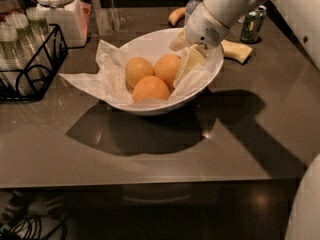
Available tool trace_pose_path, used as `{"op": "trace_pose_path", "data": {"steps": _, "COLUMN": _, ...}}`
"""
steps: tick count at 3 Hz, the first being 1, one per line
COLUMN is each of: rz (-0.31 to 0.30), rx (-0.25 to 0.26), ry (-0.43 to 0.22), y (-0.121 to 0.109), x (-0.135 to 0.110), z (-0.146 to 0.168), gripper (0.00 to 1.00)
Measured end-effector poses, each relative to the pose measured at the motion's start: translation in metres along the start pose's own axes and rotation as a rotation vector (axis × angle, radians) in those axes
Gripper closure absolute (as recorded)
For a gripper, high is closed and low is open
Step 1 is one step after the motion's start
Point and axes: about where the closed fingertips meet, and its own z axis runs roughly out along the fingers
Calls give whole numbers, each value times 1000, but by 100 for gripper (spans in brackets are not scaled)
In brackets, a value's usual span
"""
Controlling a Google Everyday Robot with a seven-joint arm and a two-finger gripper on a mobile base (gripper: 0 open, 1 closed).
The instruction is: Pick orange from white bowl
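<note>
The white bowl [150, 41], lined with crumpled white paper, stands mid-table and holds three round fruits. Two are deep orange: one at the front [150, 89] and one at the back right [166, 68]. The paler, yellower fruit [137, 71] lies at the back left. My gripper [182, 63] reaches down into the bowl's right side, right beside the back-right orange. Its cream fingers [192, 59] stand apart and hold nothing. The white arm comes in from the upper right.
A black wire rack [30, 64] with glasses stands at the left edge, with a white-lidded jar [57, 6] behind it. A water bottle [195, 1], a green can [251, 26], a banana [176, 15] and a yellow sponge [237, 50] lie behind and to the right of the bowl.
</note>
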Motion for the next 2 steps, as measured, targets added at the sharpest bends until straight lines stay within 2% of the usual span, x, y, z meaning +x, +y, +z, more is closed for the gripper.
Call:
{"op": "trace_pose_path", "data": {"steps": 1, "rz": -32, "rx": -4, "ry": -11, "y": -8, "x": -9, "z": 3, "gripper": 13}}
{"op": "trace_pose_path", "data": {"steps": 2, "rz": -37, "rx": -8, "ry": -33, "y": -12, "x": -11, "z": 9, "gripper": 14}}
